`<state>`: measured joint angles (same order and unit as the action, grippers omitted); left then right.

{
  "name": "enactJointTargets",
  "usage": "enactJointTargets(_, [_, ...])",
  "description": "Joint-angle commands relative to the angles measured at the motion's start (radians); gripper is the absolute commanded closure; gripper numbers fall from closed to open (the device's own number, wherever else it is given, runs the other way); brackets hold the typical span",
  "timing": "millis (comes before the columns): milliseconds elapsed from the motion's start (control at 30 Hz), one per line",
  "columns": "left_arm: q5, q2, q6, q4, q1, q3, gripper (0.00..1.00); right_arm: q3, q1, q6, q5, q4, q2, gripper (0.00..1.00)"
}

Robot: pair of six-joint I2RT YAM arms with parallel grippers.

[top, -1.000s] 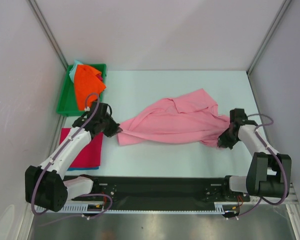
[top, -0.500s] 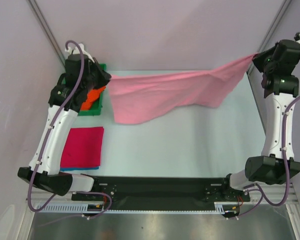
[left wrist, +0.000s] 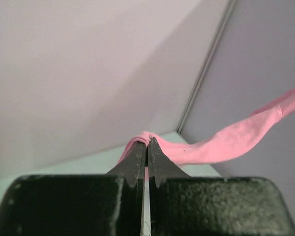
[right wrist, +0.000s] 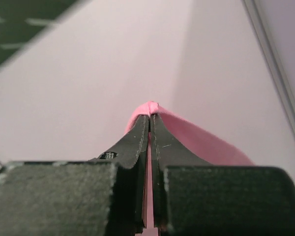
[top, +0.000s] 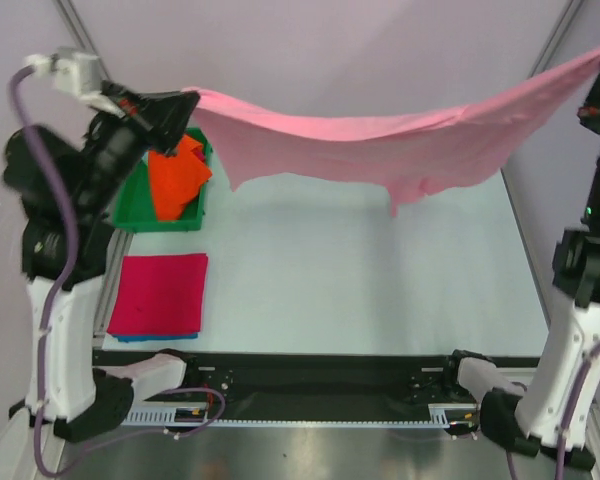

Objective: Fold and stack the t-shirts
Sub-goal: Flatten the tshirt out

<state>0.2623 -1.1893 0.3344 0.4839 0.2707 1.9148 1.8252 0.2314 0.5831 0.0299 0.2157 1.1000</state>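
While the left hand (left wrist: 146, 143) and right hand (right wrist: 150, 118) pinch the pink shirt (top: 380, 145) spread aloft, next it likely needs lowering flat onto the tabletop (top: 360, 290).

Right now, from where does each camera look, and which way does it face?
Top external: above and behind the arms, looking down on the table; the left arm and right arm show, stretching the pink t-shirt in the air.
Left wrist: on the left arm, facing a wall corner; the left fingers pinch the t-shirt.
Right wrist: on the right arm, facing a pale wall; the right fingers pinch the t-shirt.
Shared: all three views show the pink t-shirt.
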Motion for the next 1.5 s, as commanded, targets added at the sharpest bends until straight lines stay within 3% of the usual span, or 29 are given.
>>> enactJointTargets(0, [0.088,0.172,-0.074,-0.180,-0.007,0.061,1.00,0.005,0.006,-0.071,0.013,-0.272,-0.162,1.00])
enactJointTargets(267, [0.046,0.313,-0.049,-0.237,-0.008,-0.026,1.00,0.031,-0.009,-0.146,-0.019,-0.276,-0.267,1.00])
enactJointTargets(433, [0.008,0.280,-0.064,-0.225,-0.008,-0.108,1.00,-0.075,-0.020,-0.144,-0.019,-0.286,-0.241,1.00])
enactJointTargets(533, [-0.030,0.264,-0.078,-0.278,-0.007,-0.262,1.00,-0.165,-0.020,-0.129,-0.019,-0.302,-0.217,1.00])
enactJointTargets(833, [-0.133,0.031,-0.144,-0.464,-0.011,-0.592,0.99,-0.492,-0.032,-0.140,-0.104,-0.456,-0.005,1.00])
enactJointTargets(967, [-0.144,-0.226,-0.152,-0.616,-0.028,-0.631,1.00,-0.558,-0.052,-0.177,-0.101,-0.548,0.161,1.00])
enactJointTargets(1133, [-0.161,-0.605,-0.132,-0.725,-0.056,-0.512,1.00,-0.552,-0.053,-0.190,-0.099,-0.665,0.502,1.00])
enactJointTargets(1300, [-0.071,-0.991,-0.032,-0.699,-0.120,-0.190,1.00,-0.396,-0.055,-0.200,-0.113,-0.610,0.766,1.00])
enactJointTargets(1467, [-0.034,-1.158,0.011,-0.636,-0.131,0.022,1.00,-0.270,-0.067,-0.206,-0.125,-0.532,0.903,1.00])
